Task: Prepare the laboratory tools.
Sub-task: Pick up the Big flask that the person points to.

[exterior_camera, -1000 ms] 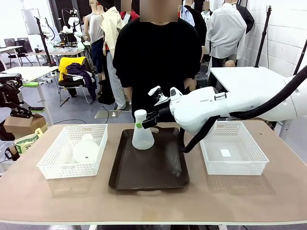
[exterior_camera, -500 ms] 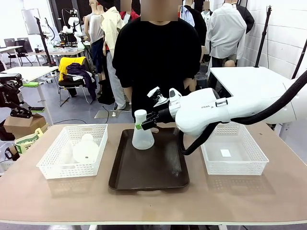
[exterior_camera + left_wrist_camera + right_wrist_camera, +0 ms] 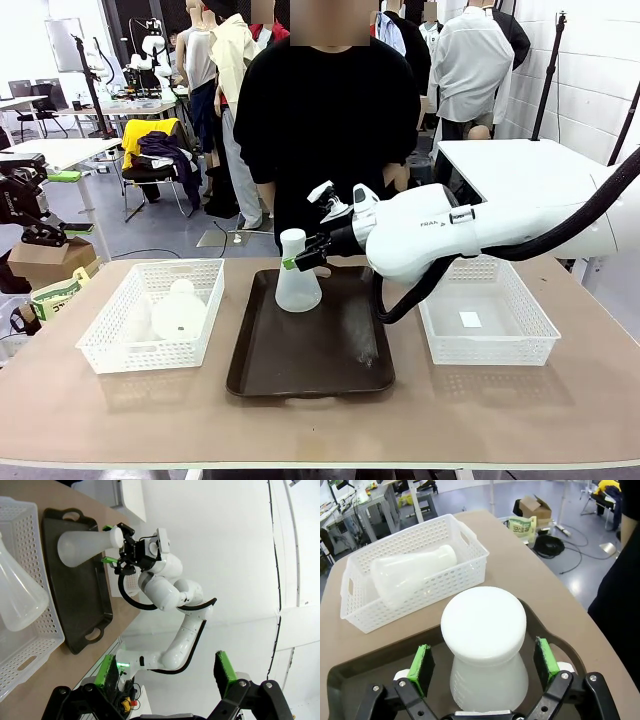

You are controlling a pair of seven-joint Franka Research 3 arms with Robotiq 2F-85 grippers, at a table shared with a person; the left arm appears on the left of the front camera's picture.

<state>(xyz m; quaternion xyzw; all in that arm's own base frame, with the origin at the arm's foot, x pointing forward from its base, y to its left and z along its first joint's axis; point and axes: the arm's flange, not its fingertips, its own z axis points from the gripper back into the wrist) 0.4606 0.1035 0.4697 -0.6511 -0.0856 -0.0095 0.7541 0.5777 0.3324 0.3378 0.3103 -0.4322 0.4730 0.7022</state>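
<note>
Two flasks: the upright flask stands near the far edge of the brown tray, its neck between the right tool's spread green pads, seemingly untouched. The other flask lies in the white basket, well apart from that tool. The left tool, also spread, hangs clear of the table.

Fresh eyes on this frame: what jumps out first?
The right gripper, jaws open, straddles the neck of a frosted flask standing upright on the dark tray, mid-table. Next, a second flask lying on its side in the left white basket.
</note>
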